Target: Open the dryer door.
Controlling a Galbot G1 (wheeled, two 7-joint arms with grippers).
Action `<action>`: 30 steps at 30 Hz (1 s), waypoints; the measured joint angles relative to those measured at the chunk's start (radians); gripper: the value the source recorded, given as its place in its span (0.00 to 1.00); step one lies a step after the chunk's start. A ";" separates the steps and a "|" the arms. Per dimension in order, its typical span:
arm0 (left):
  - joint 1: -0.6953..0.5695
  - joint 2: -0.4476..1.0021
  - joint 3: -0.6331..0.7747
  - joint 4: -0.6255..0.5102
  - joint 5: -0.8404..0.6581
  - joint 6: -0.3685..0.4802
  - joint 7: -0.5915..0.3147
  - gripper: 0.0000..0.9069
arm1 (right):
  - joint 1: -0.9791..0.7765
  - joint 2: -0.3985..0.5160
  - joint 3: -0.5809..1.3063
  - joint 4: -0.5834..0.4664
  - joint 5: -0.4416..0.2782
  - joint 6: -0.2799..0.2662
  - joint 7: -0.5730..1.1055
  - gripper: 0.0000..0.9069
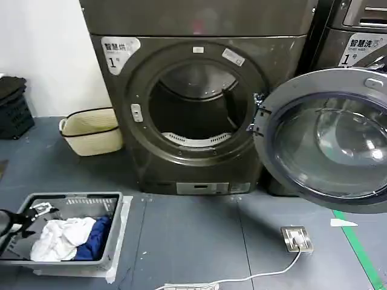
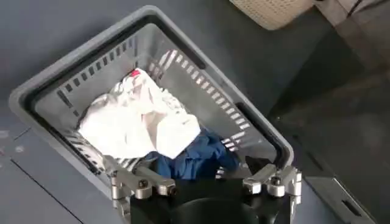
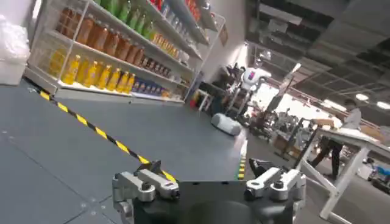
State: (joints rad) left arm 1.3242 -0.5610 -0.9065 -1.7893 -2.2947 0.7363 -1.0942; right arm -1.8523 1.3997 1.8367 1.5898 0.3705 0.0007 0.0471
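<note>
The dark grey dryer stands straight ahead. Its round door is swung wide open to the right, glass facing me, and the drum opening is exposed. My left gripper hangs low at the left, over the grey laundry basket. In the left wrist view this gripper is open above the basket, with nothing between its fingers. In the right wrist view my right gripper is open and empty, pointing out over bare floor away from the dryer.
White cloth and blue cloth lie in the basket. A cream wicker basket sits left of the dryer, with a black crate farther left. A floor socket with a white cable lies at the front right. A second machine stands behind the open door.
</note>
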 joint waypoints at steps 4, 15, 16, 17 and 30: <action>0.000 0.000 -0.001 0.010 -0.016 0.000 -0.007 1.00 | -0.001 0.001 0.003 0.002 -0.003 0.001 -0.002 1.00; 0.000 -0.003 -0.004 0.032 -0.031 0.000 -0.016 1.00 | -0.003 0.002 0.005 0.003 0.001 -0.004 0.003 1.00; 0.000 -0.003 -0.004 0.033 -0.032 0.000 -0.016 1.00 | -0.003 0.002 0.006 0.003 0.001 -0.004 0.003 1.00; 0.000 -0.003 -0.004 0.033 -0.032 0.000 -0.016 1.00 | -0.003 0.002 0.006 0.003 0.001 -0.004 0.003 1.00; 0.000 -0.001 0.008 0.046 -0.030 0.000 -0.013 1.00 | -0.006 0.008 0.016 0.002 -0.001 0.015 -0.025 1.00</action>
State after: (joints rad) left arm 1.3242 -0.5615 -0.8981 -1.7432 -2.3245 0.7364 -1.1072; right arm -1.8587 1.4076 1.8530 1.5923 0.3693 0.0156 0.0218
